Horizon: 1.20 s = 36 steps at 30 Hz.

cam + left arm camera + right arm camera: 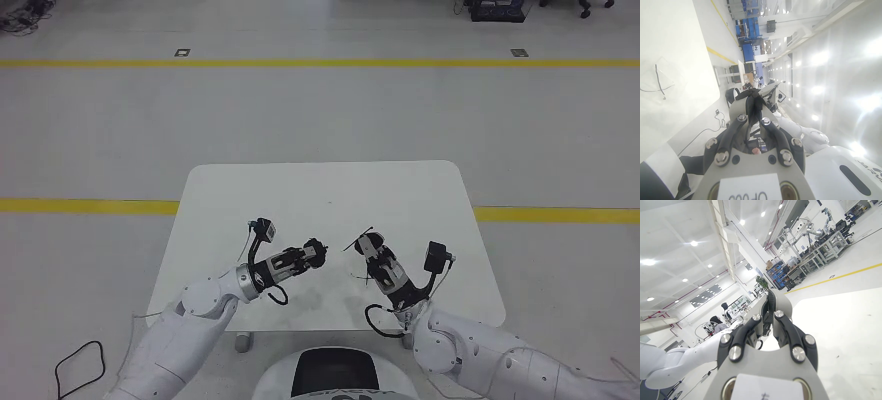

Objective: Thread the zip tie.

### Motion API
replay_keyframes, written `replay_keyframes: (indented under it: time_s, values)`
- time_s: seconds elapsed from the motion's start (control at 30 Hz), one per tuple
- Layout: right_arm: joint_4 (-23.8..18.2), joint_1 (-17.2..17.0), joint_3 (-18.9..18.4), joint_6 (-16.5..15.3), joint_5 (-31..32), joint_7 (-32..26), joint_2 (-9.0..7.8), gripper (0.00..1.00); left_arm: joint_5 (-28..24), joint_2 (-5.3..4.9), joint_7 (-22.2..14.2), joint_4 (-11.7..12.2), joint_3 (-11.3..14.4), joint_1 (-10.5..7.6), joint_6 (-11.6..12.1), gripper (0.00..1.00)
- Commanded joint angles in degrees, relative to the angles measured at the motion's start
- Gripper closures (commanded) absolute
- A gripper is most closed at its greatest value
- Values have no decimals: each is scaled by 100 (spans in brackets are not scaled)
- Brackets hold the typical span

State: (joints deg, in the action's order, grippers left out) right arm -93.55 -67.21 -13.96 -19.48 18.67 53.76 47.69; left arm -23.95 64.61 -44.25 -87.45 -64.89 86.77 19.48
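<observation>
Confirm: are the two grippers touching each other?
No, in the top view bare table shows between the left gripper and the right gripper.

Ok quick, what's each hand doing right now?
Left hand: closed on a black piece, unclear what.
Right hand: closed on the zip tie.

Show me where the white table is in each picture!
Top view: the table sits in the middle.
Left wrist view: the table spreads beside the left gripper.
Right wrist view: the table lies beside the right gripper.
Shared landmark: the far yellow floor line.
</observation>
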Motion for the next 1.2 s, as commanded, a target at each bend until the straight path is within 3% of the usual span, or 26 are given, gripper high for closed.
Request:
replay_keyframes:
  time_s: [0.0, 0.23, 0.5, 0.9, 1.17]
  values:
    - [0, 0, 0, 0, 0, 0, 0, 100, 50, 38, 2, 26, -15, 22, 0, 100]
    - [0, 0, 0, 0, 0, 0, 0, 100, 118, 149, -83, 100, -78, 51, 0, 100]
    - [-32, -61, -97, 0, -26, -151, 29, 100, 118, 149, -83, 100, -78, 51, 0, 100]
    - [-37, -304, -418, 0, -378, -531, 319, 100, 118, 149, -83, 100, -78, 51, 0, 100]
    - [-63, -337, -469, 29, -398, -610, 332, 100, 118, 149, -83, 100, -78, 51, 0, 100]
